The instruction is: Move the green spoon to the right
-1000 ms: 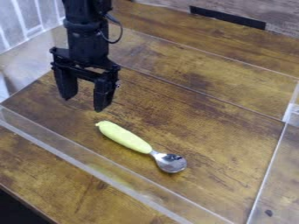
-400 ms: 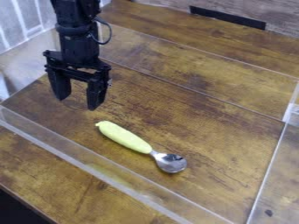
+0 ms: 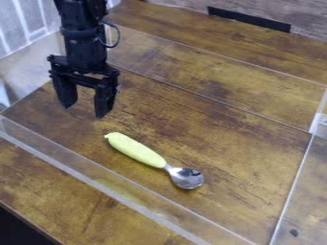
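The green spoon (image 3: 151,159) lies flat on the wooden table, its yellow-green handle pointing up-left and its shiny metal bowl at the lower right. My black gripper (image 3: 84,103) hangs pointing down, up and to the left of the spoon's handle end, a little above the wood. Its two fingers stand apart with nothing between them, so it is open. It is apart from the spoon.
A low clear plastic wall (image 3: 76,163) runs along the front of the table, just below the spoon. Another clear edge (image 3: 309,144) rises at the right. A dark bar (image 3: 250,16) lies at the back.
The gripper moved left and slightly up from a second ago, away from the spoon's handle. Since the last earlier frame it has kept still. The spoon has not moved.
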Controlling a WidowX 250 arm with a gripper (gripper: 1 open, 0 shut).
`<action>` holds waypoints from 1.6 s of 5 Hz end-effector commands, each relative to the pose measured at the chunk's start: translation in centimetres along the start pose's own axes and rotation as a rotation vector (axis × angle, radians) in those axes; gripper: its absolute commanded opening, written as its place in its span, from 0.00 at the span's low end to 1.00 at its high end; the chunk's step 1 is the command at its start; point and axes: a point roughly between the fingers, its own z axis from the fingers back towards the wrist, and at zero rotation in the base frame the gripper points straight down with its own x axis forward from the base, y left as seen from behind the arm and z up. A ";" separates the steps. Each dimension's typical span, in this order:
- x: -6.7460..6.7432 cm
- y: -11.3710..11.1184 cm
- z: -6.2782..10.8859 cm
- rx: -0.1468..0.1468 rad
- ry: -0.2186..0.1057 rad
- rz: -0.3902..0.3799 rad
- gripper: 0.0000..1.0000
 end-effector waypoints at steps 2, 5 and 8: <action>1.9 2.2 1.6 -0.004 -0.086 0.048 1.00; 4.1 4.2 1.6 -0.024 -0.136 0.066 1.00; 3.5 3.2 -0.5 -0.043 -0.093 -0.248 1.00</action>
